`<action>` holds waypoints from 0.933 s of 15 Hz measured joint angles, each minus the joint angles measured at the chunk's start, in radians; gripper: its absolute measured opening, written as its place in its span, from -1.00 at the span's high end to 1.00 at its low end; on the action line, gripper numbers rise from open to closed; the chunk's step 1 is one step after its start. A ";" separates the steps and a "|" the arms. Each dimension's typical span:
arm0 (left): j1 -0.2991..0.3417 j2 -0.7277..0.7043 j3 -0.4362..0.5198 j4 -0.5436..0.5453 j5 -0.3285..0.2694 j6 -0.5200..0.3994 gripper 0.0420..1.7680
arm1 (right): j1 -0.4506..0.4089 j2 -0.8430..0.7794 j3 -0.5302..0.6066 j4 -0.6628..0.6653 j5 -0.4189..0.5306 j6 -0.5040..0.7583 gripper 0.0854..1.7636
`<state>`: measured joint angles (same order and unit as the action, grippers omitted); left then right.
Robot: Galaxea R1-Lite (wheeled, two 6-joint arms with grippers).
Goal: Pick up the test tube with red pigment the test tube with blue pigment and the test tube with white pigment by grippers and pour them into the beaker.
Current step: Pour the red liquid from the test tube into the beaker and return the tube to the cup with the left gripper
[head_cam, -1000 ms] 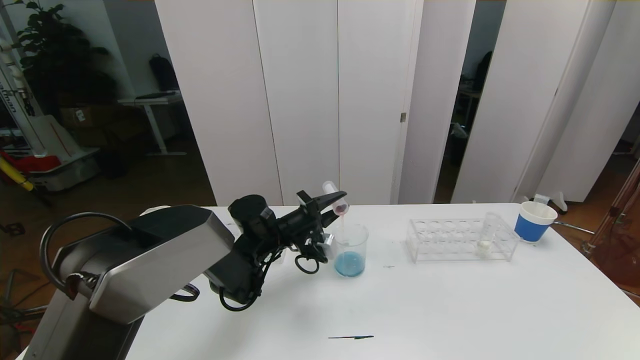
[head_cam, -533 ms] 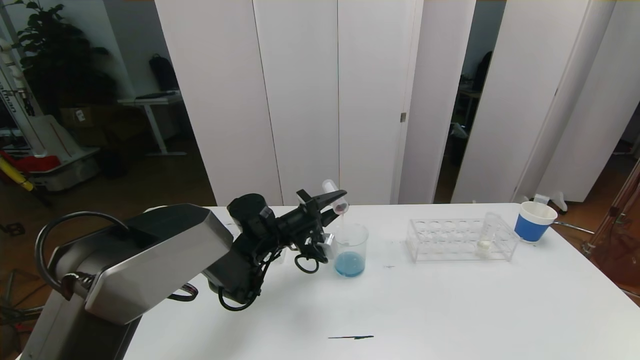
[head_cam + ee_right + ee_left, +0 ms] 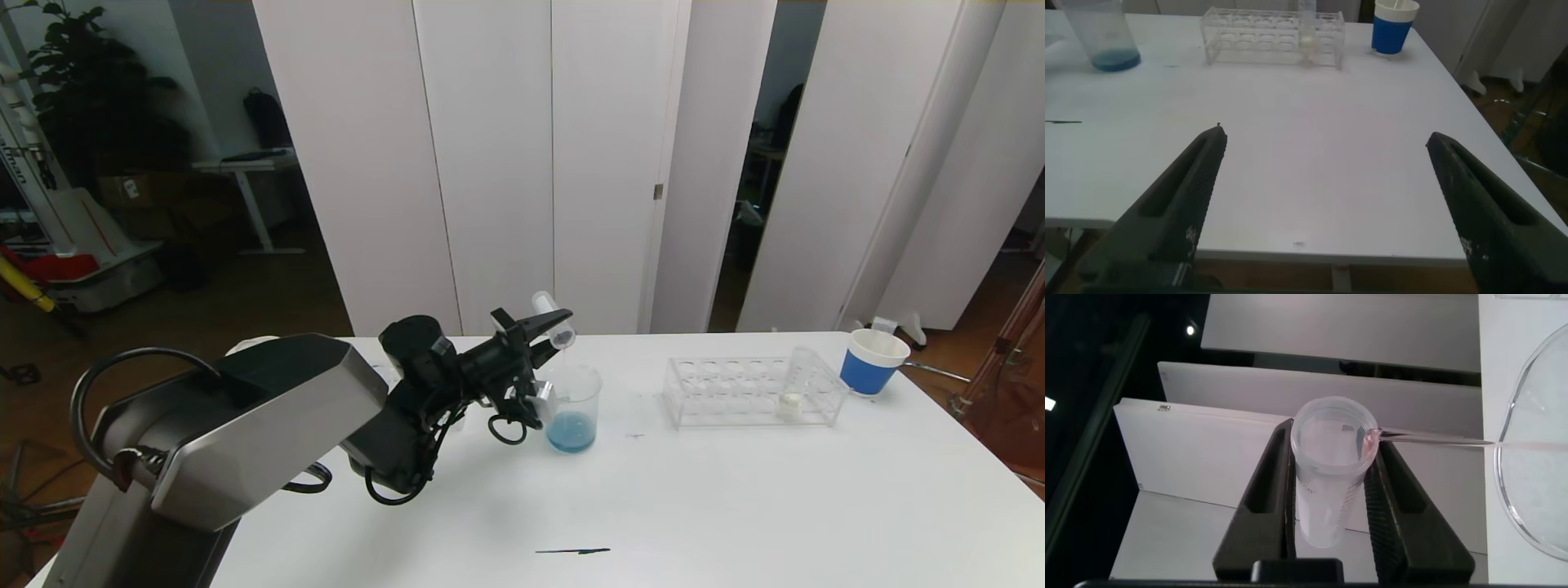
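Note:
My left gripper (image 3: 557, 325) is shut on a small clear test tube (image 3: 553, 318), held tilted with its mouth down over the beaker (image 3: 571, 407). In the left wrist view the tube (image 3: 1331, 474) sits between the fingers (image 3: 1266, 498), with a faint pink trace at its rim and a thin stream toward the beaker's rim (image 3: 1511, 482). The beaker holds blue liquid. The tube with white pigment (image 3: 796, 384) stands in the clear rack (image 3: 718, 392). No tube with blue pigment is in view. My right gripper (image 3: 1327, 139) is open and empty over the table's front edge.
A white cup with a blue band (image 3: 873, 362) stands at the far right behind the rack. A thin dark mark (image 3: 571, 551) lies near the table's front. White partition panels stand behind the table.
The left gripper has shifted slightly up and right with the tube. The red liquid at the tube's mouth has drained away, leaving it almost clear.

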<state>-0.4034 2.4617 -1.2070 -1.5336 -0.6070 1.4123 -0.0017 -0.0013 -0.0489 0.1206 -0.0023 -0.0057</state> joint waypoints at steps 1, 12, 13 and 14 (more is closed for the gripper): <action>-0.001 0.002 -0.003 0.000 0.000 0.000 0.38 | 0.000 0.000 0.000 0.000 0.000 0.000 -0.98; -0.017 0.006 -0.018 -0.002 0.010 0.026 0.38 | 0.000 0.000 0.000 0.000 0.000 0.000 -0.98; -0.017 0.004 -0.016 -0.002 0.011 0.025 0.38 | 0.000 0.000 0.000 0.000 0.000 0.000 -0.98; -0.014 0.001 -0.011 -0.001 0.013 0.022 0.38 | 0.000 0.000 0.000 0.000 0.000 0.000 -0.98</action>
<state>-0.4179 2.4626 -1.2185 -1.5347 -0.5940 1.4345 -0.0017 -0.0009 -0.0489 0.1202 -0.0019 -0.0062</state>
